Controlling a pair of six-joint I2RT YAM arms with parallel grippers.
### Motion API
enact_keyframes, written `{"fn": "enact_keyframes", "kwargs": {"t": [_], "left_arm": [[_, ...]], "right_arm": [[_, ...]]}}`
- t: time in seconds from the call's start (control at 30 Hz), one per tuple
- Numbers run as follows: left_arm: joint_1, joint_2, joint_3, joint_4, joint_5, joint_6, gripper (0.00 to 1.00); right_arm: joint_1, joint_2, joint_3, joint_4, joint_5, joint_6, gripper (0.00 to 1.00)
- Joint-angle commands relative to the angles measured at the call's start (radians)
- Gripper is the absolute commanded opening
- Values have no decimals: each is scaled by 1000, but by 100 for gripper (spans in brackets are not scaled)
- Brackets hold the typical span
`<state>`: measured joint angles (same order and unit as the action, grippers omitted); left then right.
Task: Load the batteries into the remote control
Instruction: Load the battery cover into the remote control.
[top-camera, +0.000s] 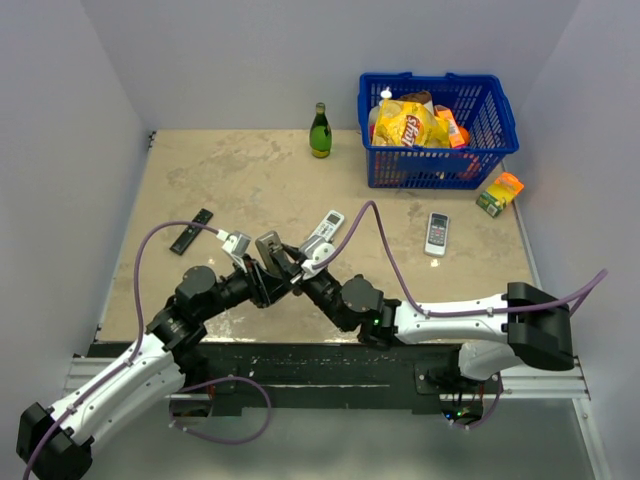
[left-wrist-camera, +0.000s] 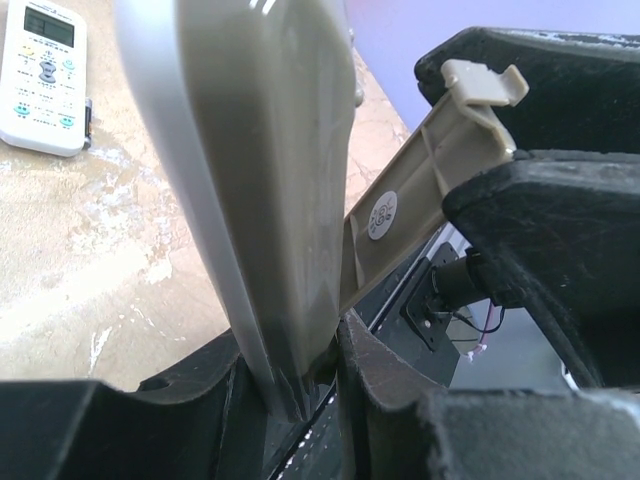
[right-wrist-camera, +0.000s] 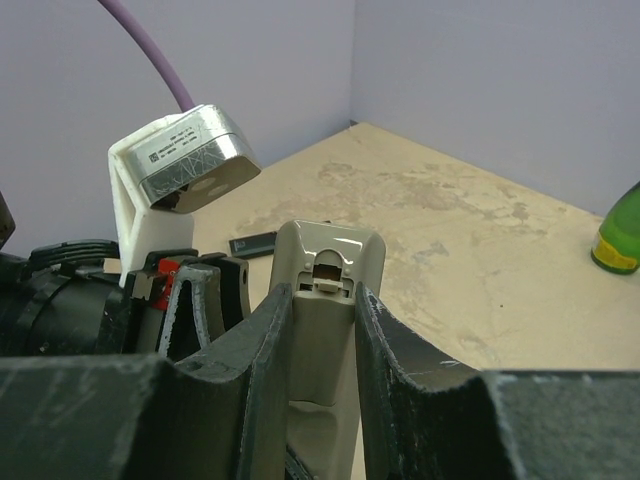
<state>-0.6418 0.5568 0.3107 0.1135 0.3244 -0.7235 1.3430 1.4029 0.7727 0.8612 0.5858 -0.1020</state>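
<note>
The remote control (top-camera: 270, 243) is held up above the table's near middle, grey back showing, and my left gripper (top-camera: 266, 262) is shut on its lower end. In the left wrist view the remote (left-wrist-camera: 270, 150) stands edge-on between my left gripper's (left-wrist-camera: 300, 375) jaws. My right gripper (top-camera: 298, 266) meets it from the right and is shut on the grey battery cover (right-wrist-camera: 328, 340), which tilts away from the remote's back (right-wrist-camera: 330, 245); its clip tab (left-wrist-camera: 482, 82) shows in the left wrist view. My right gripper (right-wrist-camera: 325, 305) clasps the cover's sides. A battery lies beside a white remote on the table.
Two other white remotes lie on the table (top-camera: 324, 231) (top-camera: 437, 234); one shows in the left wrist view (left-wrist-camera: 40, 75). A long flat black strip (top-camera: 191, 231) lies left. A green bottle (top-camera: 319, 132), a blue basket (top-camera: 440, 165) of snacks and an orange-green carton (top-camera: 500, 193) stand at the back.
</note>
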Motion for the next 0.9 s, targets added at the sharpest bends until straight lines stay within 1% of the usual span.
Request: {"fn": "enact_keyframes", "kwargs": {"t": [0.0,0.27,0.37,0.5,0.63,0.7,0.87], "left_arm": [[4,-17,54,49,-7,-2,0],[4,-23,44,80,18,16,0],[4,-32,25,104,19,0,0],[4,-37,-5,152,25,-43,0],[5,-40,-27,186,22,-73,0],[4,-38,-36,193,21,-86,0],[4,-43,-50,195,8,-105,0]], "right_arm": [[8,19,30,-19,34,-22,0],[7,64,71,-128,37,11,0],[7,82,86,-163,65,39,4],[7,93,94,-197,98,88,7],[7,99,103,-225,117,123,14],[8,102,106,-235,129,133,16],[7,97,106,-238,146,147,31]]}}
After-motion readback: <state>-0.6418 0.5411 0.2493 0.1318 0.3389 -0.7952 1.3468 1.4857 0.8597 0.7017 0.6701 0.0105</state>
